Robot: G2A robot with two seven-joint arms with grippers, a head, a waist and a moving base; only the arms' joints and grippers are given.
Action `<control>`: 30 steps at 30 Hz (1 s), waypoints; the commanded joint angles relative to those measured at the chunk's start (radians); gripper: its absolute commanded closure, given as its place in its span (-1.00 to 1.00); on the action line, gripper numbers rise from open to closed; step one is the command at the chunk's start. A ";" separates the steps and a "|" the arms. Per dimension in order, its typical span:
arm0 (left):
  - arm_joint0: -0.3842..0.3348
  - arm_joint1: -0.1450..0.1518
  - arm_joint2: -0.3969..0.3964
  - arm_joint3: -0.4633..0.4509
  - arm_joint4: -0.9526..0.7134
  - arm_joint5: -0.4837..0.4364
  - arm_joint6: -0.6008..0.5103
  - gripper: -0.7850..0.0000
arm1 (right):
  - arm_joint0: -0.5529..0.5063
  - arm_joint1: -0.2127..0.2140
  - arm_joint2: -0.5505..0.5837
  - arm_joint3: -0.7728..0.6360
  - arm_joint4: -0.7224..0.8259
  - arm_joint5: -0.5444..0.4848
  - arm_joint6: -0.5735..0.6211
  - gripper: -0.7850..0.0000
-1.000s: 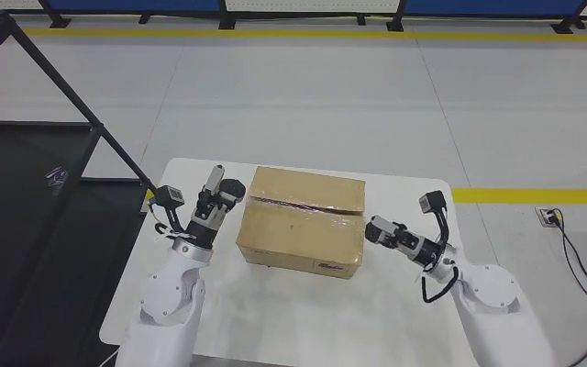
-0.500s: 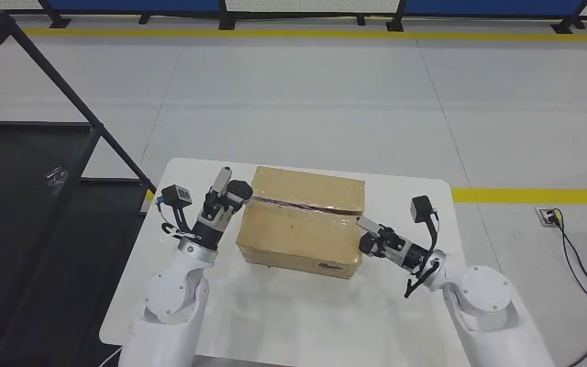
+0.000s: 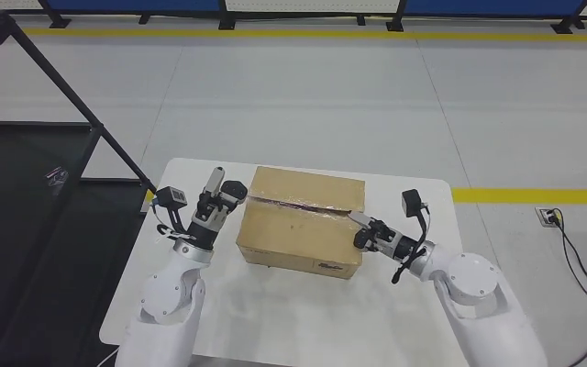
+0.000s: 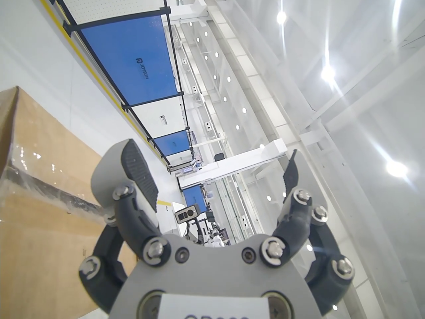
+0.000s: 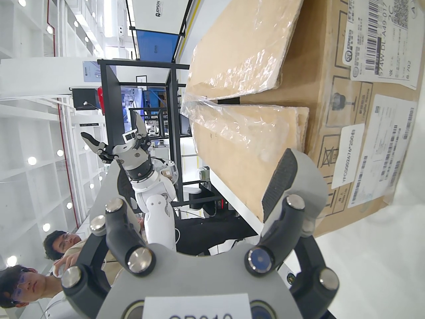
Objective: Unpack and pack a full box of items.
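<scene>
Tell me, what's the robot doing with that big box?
A two-armed robot is working at a cardboard box on the white table. The flaps are down, with clear tape along the seam. The right end effector, open, is at one end by the seam. The left end effector, also open, is beside the other end, holding nothing.

Top view taken from above the box (image 3: 303,218), wrist views from close beside either end, box shared.

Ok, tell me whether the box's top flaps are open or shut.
Shut. Both flaps of the box lie flat, meeting along the middle seam, with a narrow gap and crumpled clear tape between them.
</scene>
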 commanded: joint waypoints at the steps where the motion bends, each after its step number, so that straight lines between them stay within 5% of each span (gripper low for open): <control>1: 0.000 0.001 0.001 0.000 -0.001 -0.001 0.001 -1.00 | -0.002 0.000 0.002 0.003 0.010 -0.009 -0.003 -1.00; 10: 0.004 0.005 0.007 -0.010 -0.003 -0.007 0.008 -1.00 | 0.004 0.003 -0.008 0.017 0.014 0.014 -0.019 -0.98; 11: 0.005 0.006 0.008 -0.011 -0.002 -0.008 0.009 -1.00 | 0.005 0.003 -0.010 0.016 0.010 0.018 -0.021 -0.74; 12: 0.006 0.007 0.008 -0.013 -0.003 -0.009 0.010 -1.00 | 0.005 0.003 -0.011 0.015 0.012 0.019 -0.021 -0.25; 14: 0.008 0.008 0.008 -0.015 -0.006 -0.010 0.011 -1.00 | 0.007 0.004 -0.013 0.016 0.011 0.021 -0.023 0.01; 30: 0.018 0.016 0.009 -0.027 -0.009 -0.014 0.019 -1.00 | 0.000 0.010 -0.031 -0.013 -0.060 -0.007 -0.089 0.55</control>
